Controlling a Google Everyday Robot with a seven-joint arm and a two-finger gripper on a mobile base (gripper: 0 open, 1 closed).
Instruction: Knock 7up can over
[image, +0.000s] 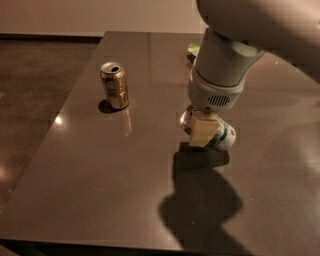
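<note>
The 7up can (223, 137) is silver-white with green lettering. It lies on its side on the dark table (125, 165), right of centre, with its silver top (187, 120) facing left. My gripper (202, 132) hangs from the white arm (220, 75) and sits directly over and against the can's middle, hiding part of it. The gold-brown can (114, 85) stands upright at the left, well apart from the gripper.
A green object (193, 48) lies at the back of the table, mostly hidden behind the arm. The table's left edge (60, 115) drops to a dark floor. The arm casts a large shadow (200, 200) toward the front edge.
</note>
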